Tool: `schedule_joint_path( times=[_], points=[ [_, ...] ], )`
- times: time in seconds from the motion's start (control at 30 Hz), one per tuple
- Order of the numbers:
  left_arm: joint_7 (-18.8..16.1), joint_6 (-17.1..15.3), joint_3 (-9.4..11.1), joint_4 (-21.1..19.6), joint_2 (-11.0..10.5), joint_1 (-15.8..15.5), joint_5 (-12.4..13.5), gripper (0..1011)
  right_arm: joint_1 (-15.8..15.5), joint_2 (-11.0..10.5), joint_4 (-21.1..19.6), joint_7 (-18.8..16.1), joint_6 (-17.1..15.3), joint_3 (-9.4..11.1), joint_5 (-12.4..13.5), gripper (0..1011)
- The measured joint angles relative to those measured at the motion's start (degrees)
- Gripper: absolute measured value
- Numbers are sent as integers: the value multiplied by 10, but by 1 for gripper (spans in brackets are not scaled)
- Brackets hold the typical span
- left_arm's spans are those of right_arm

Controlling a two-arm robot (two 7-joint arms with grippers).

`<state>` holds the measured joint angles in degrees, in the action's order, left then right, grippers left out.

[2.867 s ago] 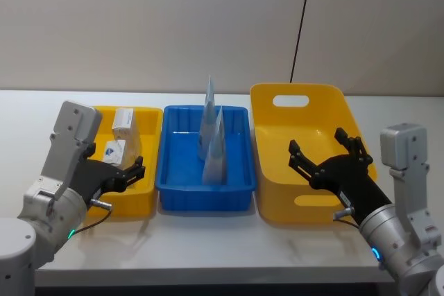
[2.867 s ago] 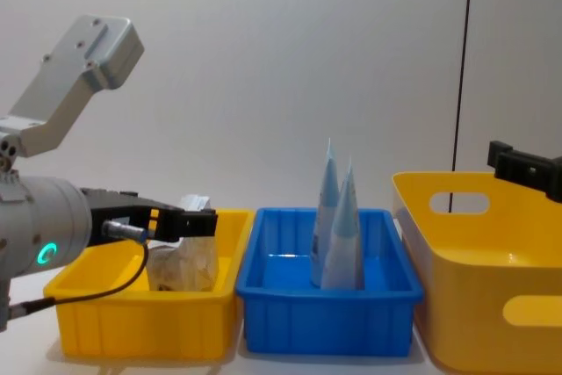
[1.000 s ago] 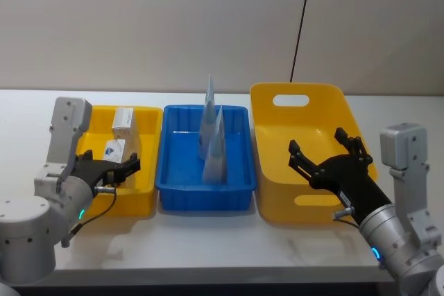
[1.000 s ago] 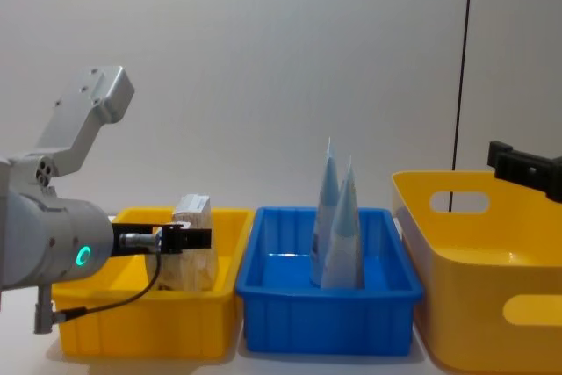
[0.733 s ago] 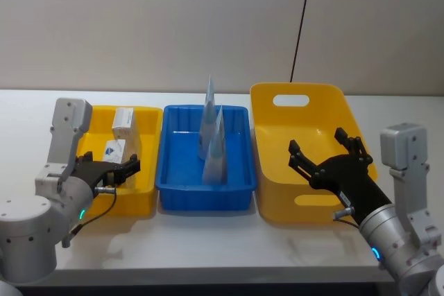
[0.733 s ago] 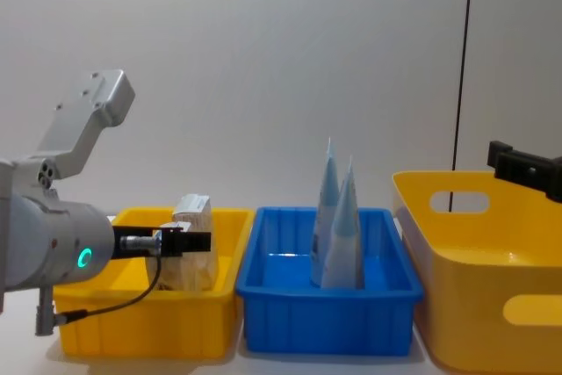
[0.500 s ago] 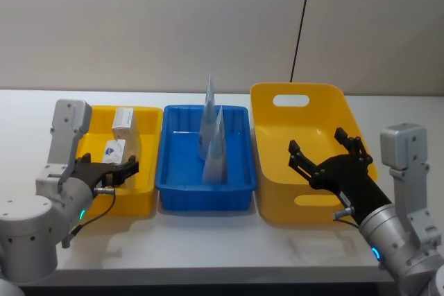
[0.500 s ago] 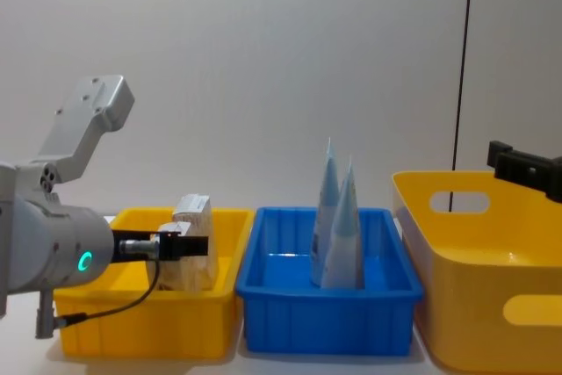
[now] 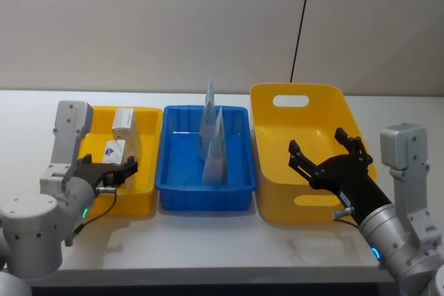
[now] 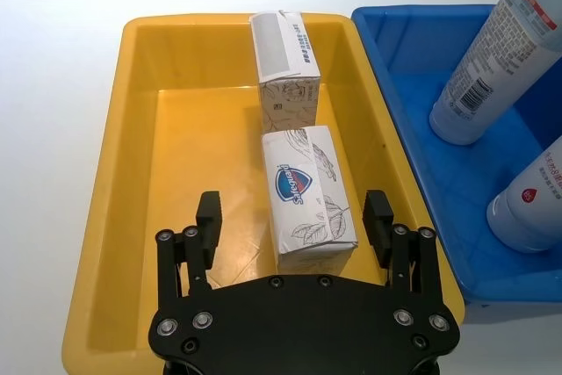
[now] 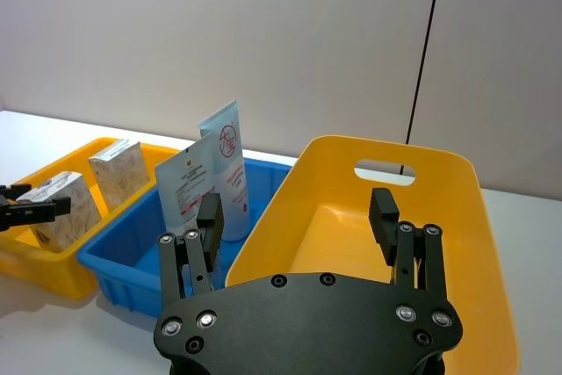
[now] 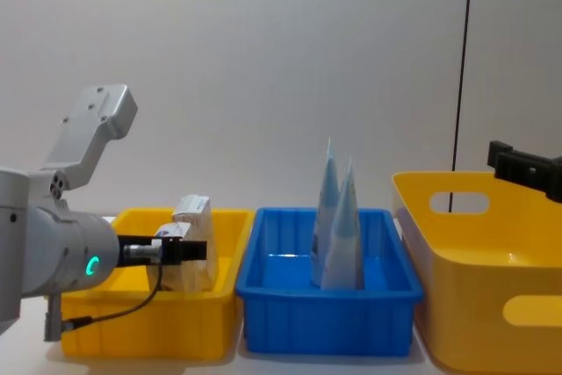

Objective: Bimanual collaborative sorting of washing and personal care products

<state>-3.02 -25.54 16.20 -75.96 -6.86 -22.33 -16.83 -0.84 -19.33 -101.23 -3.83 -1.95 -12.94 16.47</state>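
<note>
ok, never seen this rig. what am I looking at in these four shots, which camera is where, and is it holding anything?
It's a two-armed robot at a white table; each arm ends in a black pincer. There are four cameras: one on the head looking down, one on the chest looking across the table, and one on each wrist looking past that arm's pincer.

Three bins stand on the table. The small yellow bin holds a nearer pack and a farther pack, both white with grey leaves. The blue bin holds pale blue tubes standing cap down. Then comes the large yellow bin.

The left pincer is open at the nearer pack's end, not closed on it. The right pincer hangs open over the large yellow bin. Nothing is held.
</note>
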Motion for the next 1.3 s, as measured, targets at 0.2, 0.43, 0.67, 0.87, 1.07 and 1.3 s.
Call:
schedule_joint_path(
  times=[0.2, 0.43, 0.67, 0.87, 1.07, 1.3],
  points=[
    [0, 4, 0, 7, 2, -3, 2, 834, 0, 0, 0, 0, 0, 0, 0, 1002],
    [0, 6, -1, 12, 4, -5, 3, 621, 0, 0, 0, 0, 0, 0, 0, 1002],
    [0, 7, -1, 15, 5, -6, 4, 407, 0, 0, 0, 0, 0, 0, 0, 1002],
    [1, 8, -1, 16, 6, -7, 4, 365, 0, 0, 0, 0, 0, 0, 0, 1002],
    [7, 9, 3, 9, 1, -6, 9, 360, 0, 0, 0, 0, 0, 0, 0, 1002],
    [32, 21, 14, -15, -19, -3, 21, 360, 0, 0, 0, 0, 0, 0, 0, 1002]
  ],
)
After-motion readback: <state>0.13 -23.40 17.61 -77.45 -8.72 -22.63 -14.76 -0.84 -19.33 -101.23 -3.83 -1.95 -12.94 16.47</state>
